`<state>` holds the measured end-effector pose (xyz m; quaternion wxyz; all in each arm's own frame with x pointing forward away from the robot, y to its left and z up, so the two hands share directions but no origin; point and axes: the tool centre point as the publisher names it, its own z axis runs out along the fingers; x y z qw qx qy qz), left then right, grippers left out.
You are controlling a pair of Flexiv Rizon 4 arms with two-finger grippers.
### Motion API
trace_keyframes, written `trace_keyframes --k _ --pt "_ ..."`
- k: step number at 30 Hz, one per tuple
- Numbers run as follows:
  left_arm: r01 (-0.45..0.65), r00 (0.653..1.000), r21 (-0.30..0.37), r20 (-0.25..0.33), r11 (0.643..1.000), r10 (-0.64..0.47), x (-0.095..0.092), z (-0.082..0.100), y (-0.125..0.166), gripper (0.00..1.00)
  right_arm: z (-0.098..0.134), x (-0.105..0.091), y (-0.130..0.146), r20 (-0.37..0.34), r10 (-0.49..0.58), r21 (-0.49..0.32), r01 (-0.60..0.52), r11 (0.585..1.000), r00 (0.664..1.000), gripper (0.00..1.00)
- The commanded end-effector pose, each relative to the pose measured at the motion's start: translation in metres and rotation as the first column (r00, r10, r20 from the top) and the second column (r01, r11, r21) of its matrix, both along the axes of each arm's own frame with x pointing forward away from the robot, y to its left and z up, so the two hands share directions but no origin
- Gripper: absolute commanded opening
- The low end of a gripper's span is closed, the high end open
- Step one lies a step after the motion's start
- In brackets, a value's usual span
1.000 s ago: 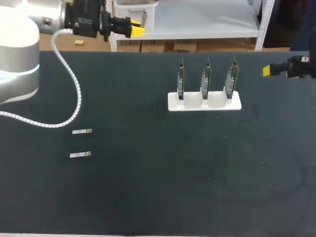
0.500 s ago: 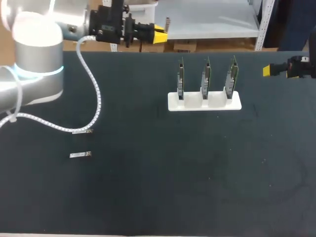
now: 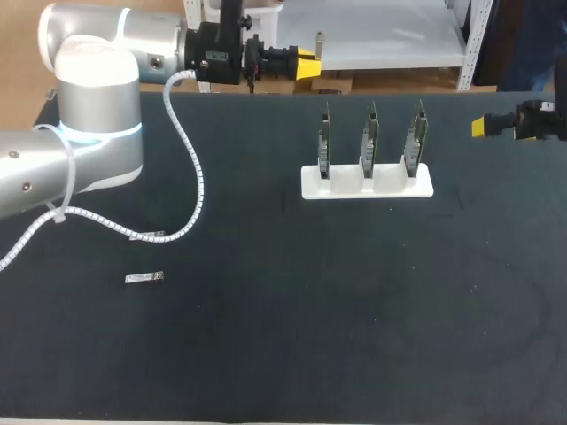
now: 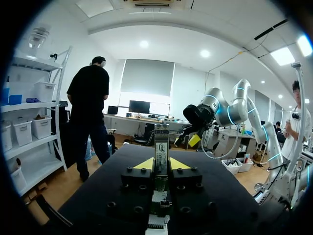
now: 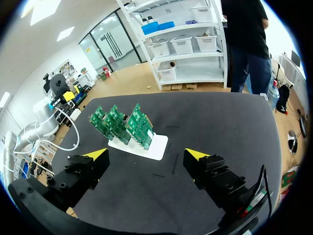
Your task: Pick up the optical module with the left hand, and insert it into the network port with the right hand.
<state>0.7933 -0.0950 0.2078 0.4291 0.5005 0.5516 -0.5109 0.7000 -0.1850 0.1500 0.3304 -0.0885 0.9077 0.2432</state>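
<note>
- Progress: the pickup looked done. The left gripper (image 3: pixel 308 65) was clamped on one module (image 3: pixel 320 41) and held it up in the air over the far edge of the table (image 3: pixel 266 354).
- By my judgement, the handover to the right gripper (image 3: pixel 485 127) and the push into a port on one of the boards (image 3: pixel 367 142) were both left to do. Neither appeared to have begun.
- The right gripper hung well apart from the left one, its fingers spread wide with nothing between them.
- The rack (image 3: pixel 367 184) with its three upright boards stood between the two grippers, and neither touched it.
- Two spare modules (image 3: pixel 144 277) lay flat on the table, well away from the left gripper. The nearer one lay partly under that arm's cable (image 3: pixel 190 168).
- The left wrist view alone showed the grip. The module (image 4: pixel 161 144) stood upright between the yellow tips of the left gripper (image 4: pixel 161 163), with both tips against its sides and its end reaching out past them. From the head view it was only a small sliver.
- The right wrist view alone showed the right gripper (image 5: pixel 146 155) wide open, with the boards (image 5: pixel 122 122) ahead of it. The ports were too small to make out.
- Only the head view showed the spare modules.
</note>
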Motion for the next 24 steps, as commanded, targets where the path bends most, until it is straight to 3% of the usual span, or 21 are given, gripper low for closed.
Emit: trace_keyframes --k 1,24 --pt "0.013 1.0 -0.01 -0.002 1.0 -0.013 0.003 -0.006 -0.003 0.0 0.0 0.0 0.0 0.0 0.0 0.0 0.0 1.0 1.0 1.0" --pt "-0.016 0.999 -0.031 -0.035 0.999 0.015 -0.007 -0.031 -0.013 0.0 0.0 0.0 0.0 0.0 0.0 0.0 0.0 1.0 1.0 1.0"
